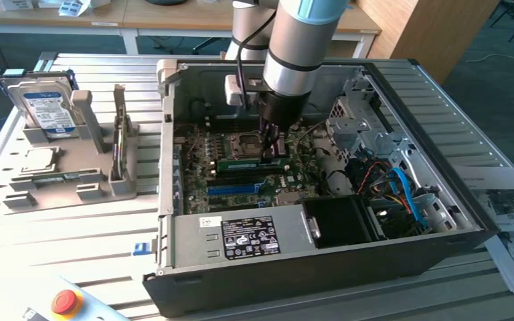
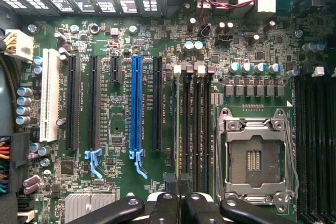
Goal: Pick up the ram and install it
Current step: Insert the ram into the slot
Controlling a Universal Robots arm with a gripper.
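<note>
Gripper [image 1: 273, 154] jaws pinch the ram [image 1: 237, 164], six o'clock of the CPU socket [image 1: 243, 142]; a tilted press could leave it half-seated.

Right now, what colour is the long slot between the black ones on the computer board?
Bright blue. The slot shows best in the wrist view.
</note>
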